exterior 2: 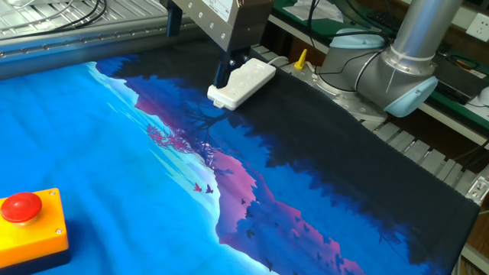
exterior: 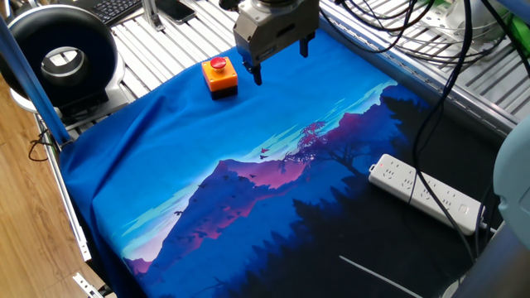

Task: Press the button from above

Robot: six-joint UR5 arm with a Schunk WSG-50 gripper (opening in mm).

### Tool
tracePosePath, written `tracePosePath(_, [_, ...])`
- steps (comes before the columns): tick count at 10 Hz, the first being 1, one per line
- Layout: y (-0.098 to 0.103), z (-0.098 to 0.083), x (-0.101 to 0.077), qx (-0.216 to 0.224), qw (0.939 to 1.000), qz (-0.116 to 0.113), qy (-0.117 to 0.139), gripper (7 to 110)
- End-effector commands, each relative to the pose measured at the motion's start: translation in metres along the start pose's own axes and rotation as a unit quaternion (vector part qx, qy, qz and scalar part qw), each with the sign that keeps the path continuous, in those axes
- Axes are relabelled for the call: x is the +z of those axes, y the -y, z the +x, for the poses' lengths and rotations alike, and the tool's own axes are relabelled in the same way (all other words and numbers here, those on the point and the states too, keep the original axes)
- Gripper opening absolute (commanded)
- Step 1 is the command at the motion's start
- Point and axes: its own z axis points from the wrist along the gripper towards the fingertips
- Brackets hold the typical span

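Note:
The button (exterior: 218,64) is a small red cap on an orange box (exterior: 220,78) with a black base, standing on the blue cloth at the far left. It also shows at the near left of the other fixed view (exterior 2: 21,207). My gripper (exterior: 280,60) hangs above the cloth just right of the button, not over it. Its two black fingers are spread apart with nothing between them. In the other fixed view the gripper (exterior 2: 197,48) is at the top, far from the button, with one finger in front of the power strip.
A long white power strip (exterior: 426,193) lies on the dark part of the cloth, also in the other fixed view (exterior 2: 243,82). A black round device (exterior: 62,58) stands off the cloth at the far left. Black cables (exterior: 431,108) hang at the right. The arm's base (exterior 2: 405,61) is at the near right of the cloth.

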Motion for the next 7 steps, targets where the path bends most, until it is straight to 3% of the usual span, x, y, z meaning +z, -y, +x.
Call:
tracePosePath(1, [-0.0022,0.0007,-0.0011,0.002,1.0,-0.006,-0.001,7])
tracePosePath(7, [-0.0061,0.0022,-0.0019,0.012,0.9998,-0.014,-0.004,7])
